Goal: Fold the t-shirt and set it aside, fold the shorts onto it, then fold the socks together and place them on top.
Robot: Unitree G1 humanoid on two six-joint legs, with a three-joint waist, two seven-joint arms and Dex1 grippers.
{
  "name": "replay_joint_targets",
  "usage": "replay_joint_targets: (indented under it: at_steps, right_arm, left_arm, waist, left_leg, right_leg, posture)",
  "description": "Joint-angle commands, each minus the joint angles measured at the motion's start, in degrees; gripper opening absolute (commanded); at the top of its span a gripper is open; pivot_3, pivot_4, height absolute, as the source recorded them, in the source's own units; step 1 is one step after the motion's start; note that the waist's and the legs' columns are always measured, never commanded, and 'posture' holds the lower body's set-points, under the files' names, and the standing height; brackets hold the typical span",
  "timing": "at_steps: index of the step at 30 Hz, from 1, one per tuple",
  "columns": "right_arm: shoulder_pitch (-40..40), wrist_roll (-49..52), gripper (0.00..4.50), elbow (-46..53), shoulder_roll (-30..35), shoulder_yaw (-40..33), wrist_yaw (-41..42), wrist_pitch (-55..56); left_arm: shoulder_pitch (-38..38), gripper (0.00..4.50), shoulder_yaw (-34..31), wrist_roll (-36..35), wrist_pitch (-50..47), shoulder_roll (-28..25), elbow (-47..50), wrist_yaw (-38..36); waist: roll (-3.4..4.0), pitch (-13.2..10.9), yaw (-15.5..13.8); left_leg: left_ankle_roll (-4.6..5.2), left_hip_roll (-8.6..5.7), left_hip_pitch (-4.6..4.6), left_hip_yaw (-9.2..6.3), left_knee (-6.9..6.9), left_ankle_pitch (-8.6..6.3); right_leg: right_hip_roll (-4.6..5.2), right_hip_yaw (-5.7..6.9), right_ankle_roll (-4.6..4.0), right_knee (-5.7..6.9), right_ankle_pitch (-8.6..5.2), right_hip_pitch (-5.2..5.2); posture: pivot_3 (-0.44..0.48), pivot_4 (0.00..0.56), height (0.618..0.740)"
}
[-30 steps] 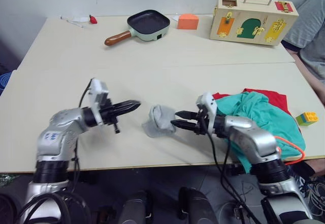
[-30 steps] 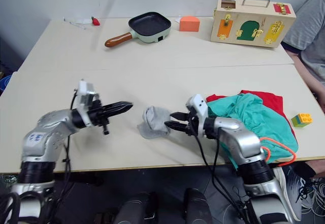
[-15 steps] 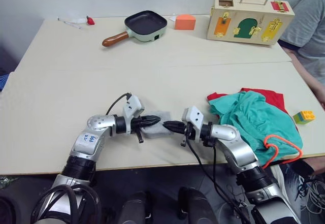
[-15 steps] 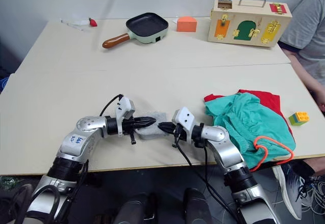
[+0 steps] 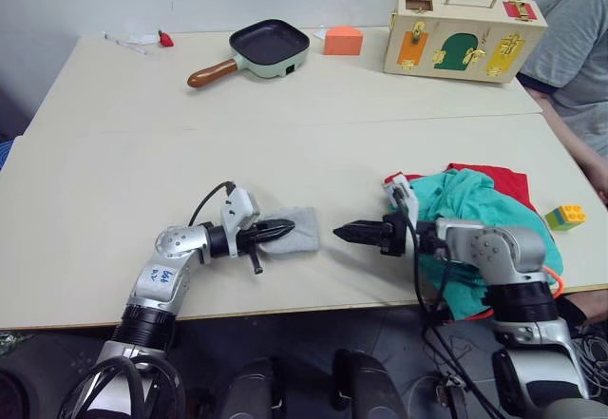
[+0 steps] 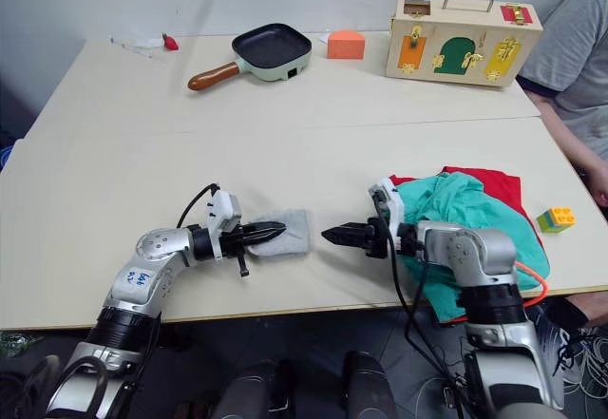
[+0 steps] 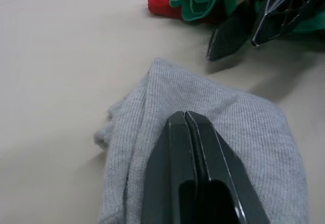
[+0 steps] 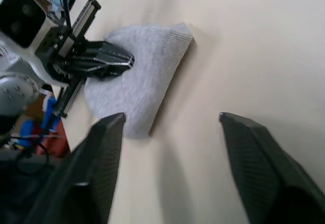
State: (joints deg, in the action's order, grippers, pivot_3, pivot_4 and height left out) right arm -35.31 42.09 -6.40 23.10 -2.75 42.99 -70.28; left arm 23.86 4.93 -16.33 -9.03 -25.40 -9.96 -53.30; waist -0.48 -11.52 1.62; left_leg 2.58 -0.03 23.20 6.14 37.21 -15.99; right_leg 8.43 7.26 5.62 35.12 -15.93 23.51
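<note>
Now the left pincer [image 5: 277, 230] is lying low over the surface [image 5: 285, 124], its two black fingers pressed flat together and resting on top of the socks [image 5: 296, 230], which are sitting as a small grey folded bundle near the front edge; the fingers are closed on themselves, with the knit lying under them rather than between them. Over at three o'clock from the bundle, the right pincer [image 5: 349, 233] is pointing toward it with a strip of bare surface between the two, and the right wrist view is showing its fingers [image 8: 101, 153] spread wide apart, holding nothing. Behind that arm, again at three o'clock, the shorts [image 5: 475, 205] are lying in a rumpled teal heap on top of the t-shirt [image 5: 508, 181], whose red cloth is peeking out at the far side, and an orange drawstring [image 6: 537, 281] is looping out near the front edge. At three o'clock from the clothes pile, a small toy brick block [image 5: 565, 216] is sitting on the surface. Up at twelve o'clock a frying pan [image 5: 264, 46], an orange block [image 5: 342, 39] and a wooden latch box [image 5: 463, 31] are standing along the far side, and a person's sleeve [image 5: 579, 53] is showing at two o'clock.
</note>
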Motion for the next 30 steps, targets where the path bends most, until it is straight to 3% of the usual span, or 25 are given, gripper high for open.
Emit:
replay_joint_targets:
  at_steps: [1, 4, 11, 15, 17, 21, 24, 28, 30]
  right_arm:
    - [-2.79, 0.20, 4.35, -2.21, -2.77, 0.62, -2.03, -2.63]
    - [-4.79, 0.02, 3.99, -4.23, -6.01, 1.53, -2.82, -3.72]
    - [-7.42, 0.04, 1.56, -6.12, -9.10, 0.38, -3.49, -2.46]
    - [-6.57, 2.83, 0.19, -2.20, -4.57, -2.42, -0.56, -3.80]
    - [-5.22, 7.48, 0.03, 2.73, 1.72, -4.98, 3.35, -8.98]
    - [-1.93, 17.53, 0.00, 8.86, 16.30, -12.60, 11.94, -17.47]
    - [1.98, 20.37, 0.00, 9.16, 29.88, -17.80, 20.11, -17.60]
    - [10.85, 12.56, 0.00, 2.40, 47.54, -17.55, 30.53, -8.22]
    - [14.30, 8.14, 0.00, -2.72, 52.84, -15.37, 35.77, -1.98]
  left_arm:
    - [-0.13, 0.00, -0.98, 0.30, 1.74, -0.80, -1.98, -1.14]
    - [0.26, 0.00, -0.97, 0.42, 2.79, -0.40, -2.64, -1.36]
    - [0.01, 0.00, -2.13, -2.57, 2.81, 0.93, -1.88, -2.52]
    - [-2.69, 0.00, -3.79, -9.59, -2.15, 0.05, 5.32, -6.95]
    - [-4.61, 0.00, -6.14, -14.54, -6.15, -0.83, 10.89, -7.48]
    - [-7.30, 1.17, -10.98, -21.41, -11.52, -2.91, 20.97, -5.26]
    - [-9.20, 2.09, -13.53, -25.57, -15.95, -5.11, 27.66, -3.49]
    - [-11.10, 3.32, -14.60, -28.54, -19.76, -6.70, 31.87, -1.59]
    - [-11.28, 3.89, -14.26, -28.69, -20.47, -6.94, 32.55, -1.07]
  waist:
    - [0.01, 0.00, -0.04]
    - [-0.03, 0.03, -0.04]
    - [-0.03, 0.03, -0.03]
    - [-0.02, 0.02, -0.04]
    - [0.03, -0.02, -0.28]
    - [0.04, -0.03, -0.54]
    - [0.05, -0.03, -1.25]
    - [0.10, -0.06, -1.66]
    - [0.10, -0.06, -1.74]
  left_leg:
    - [0.01, -0.01, 0.00, 0.03, 0.01, 0.00]
    - [0.07, -0.03, 0.00, 0.07, 0.09, 0.00]
    - [0.12, -0.09, 0.06, 0.08, 0.09, 0.01]
    - [0.13, -0.10, 0.07, 0.08, 0.07, 0.00]
    - [0.18, -0.11, 0.17, 0.05, 0.08, -0.03]
    - [0.29, -0.15, 0.28, -0.09, 0.10, -0.10]
    - [0.34, -0.14, 0.28, -0.16, 0.06, -0.16]
    - [0.43, -0.15, 0.20, -0.05, 0.10, -0.24]
    - [0.42, -0.12, 0.13, 0.00, 0.10, -0.29]
  right_leg:
    - [0.00, -0.01, 0.00, 0.02, 0.00, -0.01]
    - [0.02, -0.01, 0.00, 0.27, 0.00, -0.02]
    - [0.03, 0.01, 0.01, 0.36, 0.00, 0.04]
    - [0.03, 0.06, 0.01, 0.35, 0.00, 0.04]
    - [0.06, 0.03, 0.01, 0.31, 0.00, 0.08]
    - [0.10, 0.08, 0.07, -0.07, 0.04, 0.00]
    - [0.08, 0.16, 0.08, -0.28, 0.04, -0.14]
    - [0.06, 0.14, 0.10, -0.60, 0.05, -0.23]
    - [0.03, 0.13, 0.16, -0.68, 0.08, -0.31]
  posture:
    - [0.000, 0.150, 0.740]
    - [0.000, 0.150, 0.740]
    - [0.000, 0.150, 0.740]
    - [0.000, 0.150, 0.740]
    - [0.000, 0.150, 0.740]
    - [0.000, 0.150, 0.740]
    - [0.000, 0.150, 0.740]
    - [0.000, 0.150, 0.740]
    - [0.000, 0.150, 0.740]
